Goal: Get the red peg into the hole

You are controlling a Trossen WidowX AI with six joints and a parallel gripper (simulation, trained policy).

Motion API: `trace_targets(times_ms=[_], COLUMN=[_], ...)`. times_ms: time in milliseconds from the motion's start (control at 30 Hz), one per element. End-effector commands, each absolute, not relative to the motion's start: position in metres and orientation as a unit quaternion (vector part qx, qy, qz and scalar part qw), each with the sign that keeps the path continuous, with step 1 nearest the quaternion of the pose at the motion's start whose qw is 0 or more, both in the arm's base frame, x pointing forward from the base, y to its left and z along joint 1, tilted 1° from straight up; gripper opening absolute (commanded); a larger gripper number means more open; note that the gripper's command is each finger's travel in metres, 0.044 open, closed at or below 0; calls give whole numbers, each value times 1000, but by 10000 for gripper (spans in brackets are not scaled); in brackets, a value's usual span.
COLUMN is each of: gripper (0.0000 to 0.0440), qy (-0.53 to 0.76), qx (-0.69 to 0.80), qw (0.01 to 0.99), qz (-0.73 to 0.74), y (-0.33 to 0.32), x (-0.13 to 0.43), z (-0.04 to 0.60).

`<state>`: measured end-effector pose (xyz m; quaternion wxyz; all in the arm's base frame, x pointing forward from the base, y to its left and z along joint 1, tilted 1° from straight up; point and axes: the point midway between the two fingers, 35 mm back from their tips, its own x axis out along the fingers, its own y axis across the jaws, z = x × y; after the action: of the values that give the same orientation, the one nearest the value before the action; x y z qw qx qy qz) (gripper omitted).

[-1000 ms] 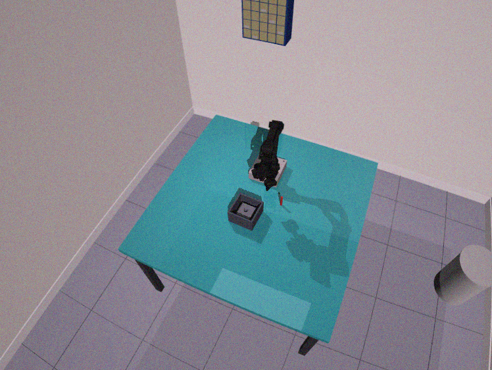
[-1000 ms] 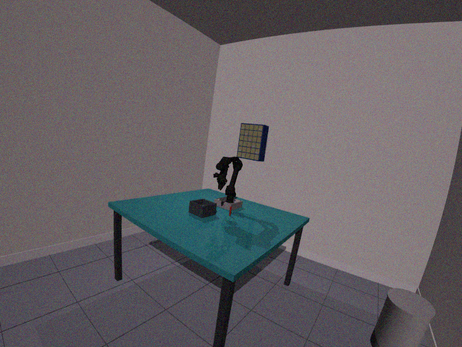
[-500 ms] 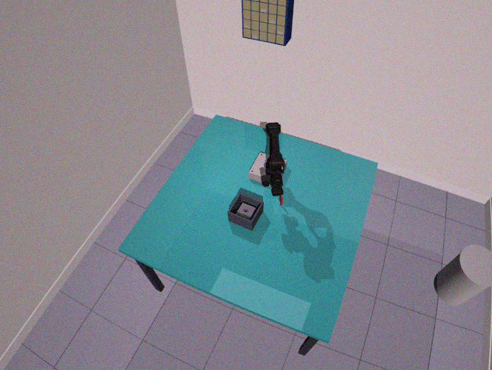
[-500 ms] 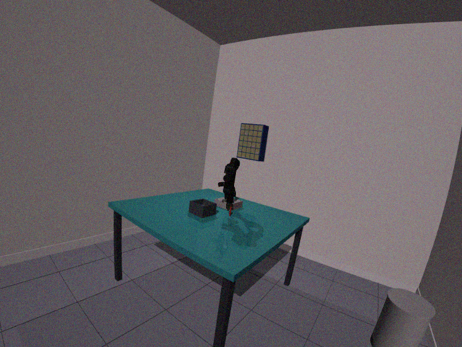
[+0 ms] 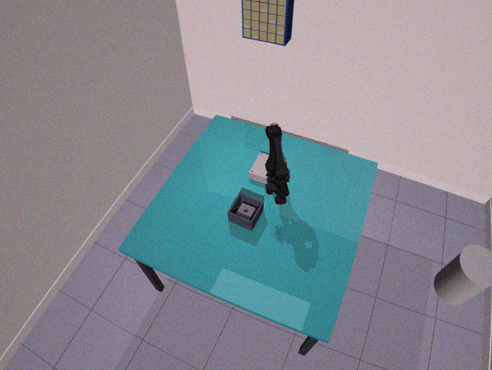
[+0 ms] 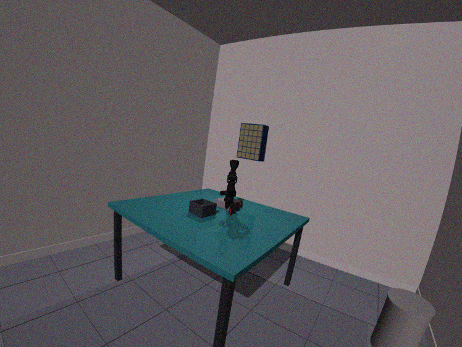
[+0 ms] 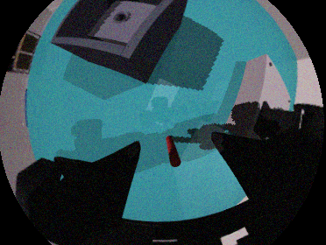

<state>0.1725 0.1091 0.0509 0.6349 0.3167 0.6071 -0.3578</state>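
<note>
Near the middle of the surface (image 5: 175,222) (image 6: 179,231) (image 7: 197,192), the open box (image 5: 240,221) (image 6: 197,209) (image 7: 105,50) has a plate (image 5: 251,207) (image 7: 115,31) at its bottom, its hole showing with no peg in it, so the lowering and fitting remain undone. To the right of the box, the red peg (image 5: 280,204) (image 6: 230,211) (image 7: 173,152) stands apart from it, seemingly upright. The gripper (image 7: 176,140) is wide open around the peg's place, gripping nothing. The approach looks nearly finished; closing, lifting, carrying and full insertion are apparently all left.
</note>
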Motion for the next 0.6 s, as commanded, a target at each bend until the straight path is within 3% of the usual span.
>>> trace_targets(times_ms=[0, 267, 367, 567], gripper=[440, 420, 364, 209], qy=[605, 596, 598, 612], qx=[323, 344, 349, 350], qw=[635, 638, 631, 617], qz=[-355, -345, -350, -349], y=[113, 122, 123, 124], x=[172, 172, 169, 165], z=[37, 7, 0, -3])
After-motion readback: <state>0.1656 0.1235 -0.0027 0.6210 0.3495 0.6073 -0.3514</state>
